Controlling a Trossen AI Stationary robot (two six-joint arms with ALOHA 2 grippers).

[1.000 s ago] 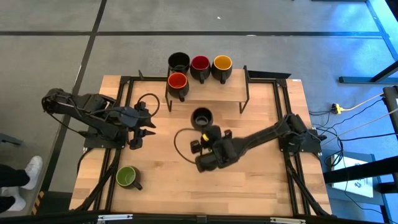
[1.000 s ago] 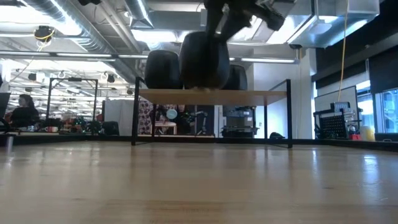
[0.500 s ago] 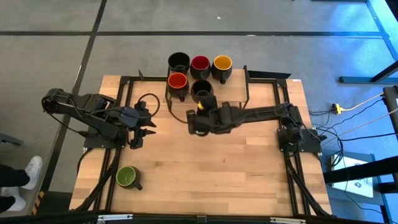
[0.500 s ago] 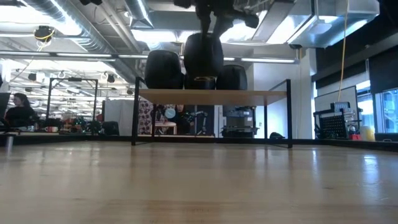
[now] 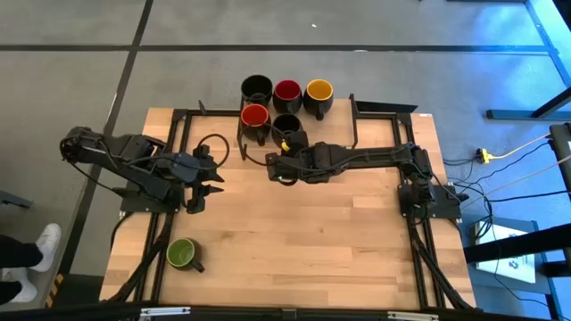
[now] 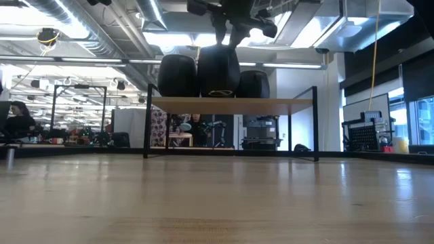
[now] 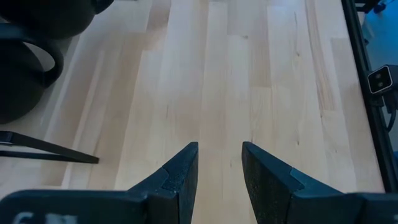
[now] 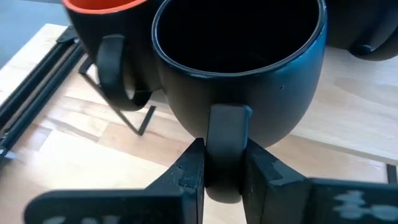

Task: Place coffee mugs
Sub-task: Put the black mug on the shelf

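The right gripper (image 8: 222, 165) pinches the handle of a black mug (image 8: 239, 68) on the shelf (image 6: 230, 103) beside the orange-red mug (image 5: 254, 116), while the left gripper (image 7: 219, 167) hangs spread over the worktop (image 5: 294, 259).

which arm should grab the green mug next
Left, probably. The left gripper is open, holds nothing, and sits on the green mug's side of the table. The right gripper is shut on the black mug's handle at the shelf.

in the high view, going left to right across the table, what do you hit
left gripper, open and empty → green mug → orange-red mug → black mug held by its handle in the right gripper → yellow mug
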